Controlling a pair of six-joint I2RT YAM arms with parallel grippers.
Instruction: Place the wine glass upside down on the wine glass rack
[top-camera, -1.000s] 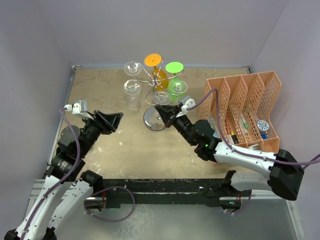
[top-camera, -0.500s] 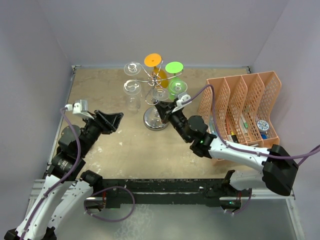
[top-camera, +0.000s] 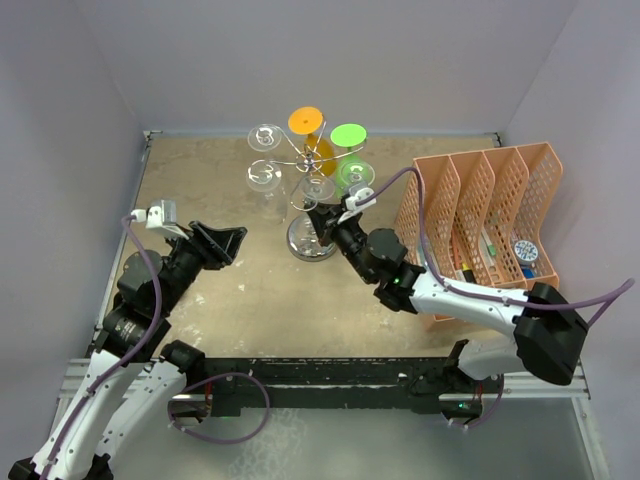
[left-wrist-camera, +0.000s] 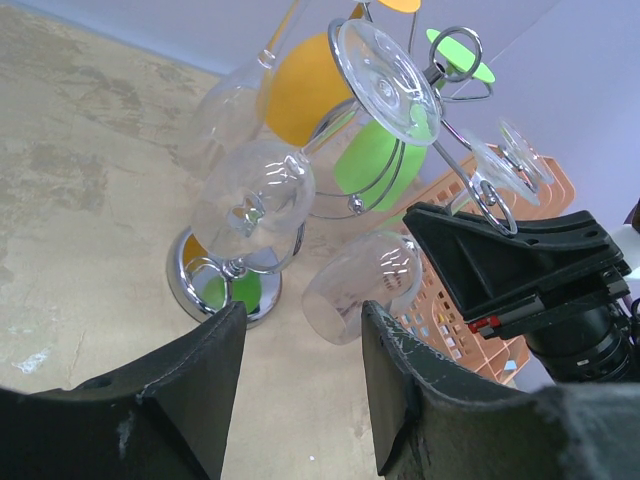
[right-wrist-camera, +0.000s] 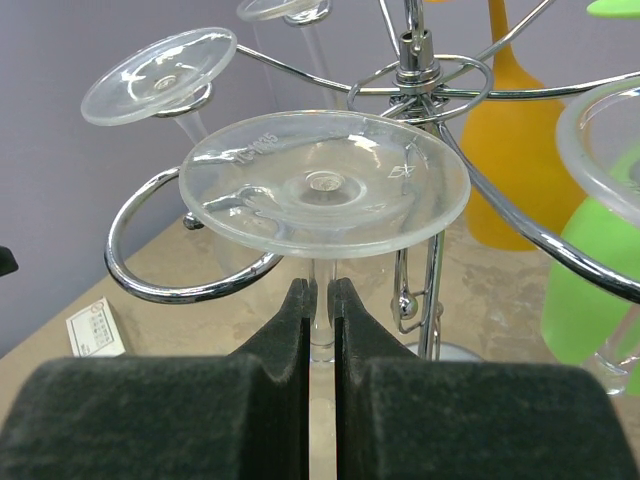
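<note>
Staring down from way up top, plus peeking in close from either side, all sharing that shiny silver wire rack (top-camera: 302, 245).

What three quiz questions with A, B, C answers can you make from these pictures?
1. Where is the orange basket, compared with the silver rack? A) left B) on top C) right
2. Which coloured glasses hang on it? A) orange glass, green glass B) red, blue C) pink, black
3. What is the right claw doing? A) gaping open B) pinching the clear glass C) hiding
Answers: C, it sits rightward in the top view; A, both colours show there; B, it squeezes the stem.
</note>
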